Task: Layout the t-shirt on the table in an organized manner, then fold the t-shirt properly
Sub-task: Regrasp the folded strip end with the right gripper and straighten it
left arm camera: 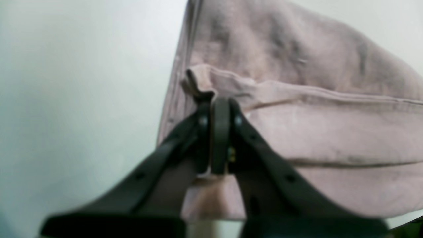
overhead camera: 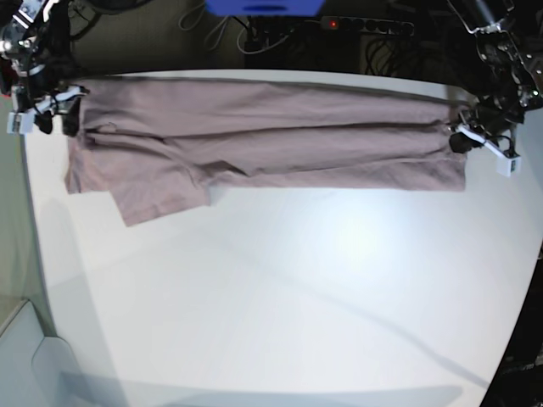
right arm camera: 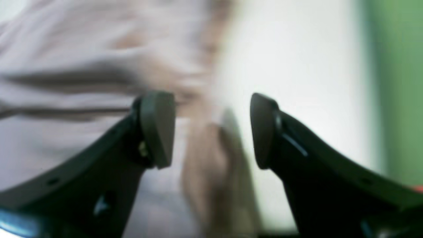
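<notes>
The mauve t-shirt point(overhead camera: 271, 136) lies stretched in a long band across the far part of the white table point(overhead camera: 297, 297), with one sleeve point(overhead camera: 157, 199) sticking out toward the front on the left. At the band's right end, my left gripper point(overhead camera: 462, 140) is shut on the cloth. Its wrist view shows the jaws point(left arm camera: 219, 102) pinching a hemmed edge of the t-shirt point(left arm camera: 330, 125). My right gripper point(overhead camera: 64, 119) is at the band's left end. In the right wrist view it point(right arm camera: 210, 130) stands open, with a blurred fold of the t-shirt point(right arm camera: 66, 66) loose between and behind the fingers.
Beyond the table's far edge are a dark floor, cables and a power strip point(overhead camera: 365, 25), plus a blue object point(overhead camera: 263, 7). The table's rim curves in at the right point(overhead camera: 526, 280). A green surface point(right arm camera: 396, 82) shows past the table's edge in the right wrist view.
</notes>
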You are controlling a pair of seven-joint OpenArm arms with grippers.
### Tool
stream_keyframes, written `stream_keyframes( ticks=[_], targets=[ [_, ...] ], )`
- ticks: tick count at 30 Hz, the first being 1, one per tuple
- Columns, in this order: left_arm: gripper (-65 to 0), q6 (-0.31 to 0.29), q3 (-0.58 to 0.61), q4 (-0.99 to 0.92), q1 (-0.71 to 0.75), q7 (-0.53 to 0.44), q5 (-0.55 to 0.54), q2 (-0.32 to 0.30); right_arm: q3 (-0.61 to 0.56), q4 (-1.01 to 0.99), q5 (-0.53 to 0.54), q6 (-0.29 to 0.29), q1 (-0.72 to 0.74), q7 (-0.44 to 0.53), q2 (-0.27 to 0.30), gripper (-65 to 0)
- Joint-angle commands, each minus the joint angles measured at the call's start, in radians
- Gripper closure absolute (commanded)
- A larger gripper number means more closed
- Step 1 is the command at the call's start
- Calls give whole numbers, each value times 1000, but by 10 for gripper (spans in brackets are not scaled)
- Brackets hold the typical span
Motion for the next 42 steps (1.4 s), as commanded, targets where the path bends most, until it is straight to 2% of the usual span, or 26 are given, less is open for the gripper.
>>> stream_keyframes(
  ticks=[1, 4, 8, 12, 15, 18, 22, 26, 32, 36, 39, 42],
  targets=[
    [-5, 0, -4, 15, -7, -2, -9, -14, 34, 18, 15, -1, 23, 23, 13, -365],
    [-5, 0, -4, 15, -7, -2, -9, -14, 132, 16, 15, -1, 50, 22, 10, -364],
    [-3, 0, -4, 15, -5, -2, -9, -14, 123, 18, 15, -1, 104, 22, 12, -364],
    [-3, 0, -4, 15, -5, -2, -9, -12, -55, 54, 11, -1, 167, -6, 25, -364],
    [-3, 0, -4, 15, -7, 1, -9, -12, -184, 53, 11, -1, 253, -118, 35, -364],
    [-3, 0, -4, 15, -7, 1, -9, -12, -266, 10, 9, -1, 365, -234, 36, -363],
    [-3, 0, -4, 15, -7, 2, -9, -12, -336, -93, 9, -1, 478, -307, 38, -363],
    [-3, 0, -4, 15, -7, 4, -15, -12, -358, -213, 9, -1, 521, -293, 38, -363],
    [-3, 0, -4, 15, -7, -1, -15, -11, -361, -349, 9, -1, 526, -204, 55, -363],
    [-3, 0, -4, 15, -7, -1, -9, -11, -361, -426, 9, -1, 527, -187, 68, -360],
    [-3, 0, -4, 15, -7, -1, -9, -11, -361, -449, 9, -1, 527, -178, 70, -304],
    [-3, 0, -4, 15, -7, -1, -9, -11, -361, -450, 9, -1, 523, -175, 70, -145]
  ],
)
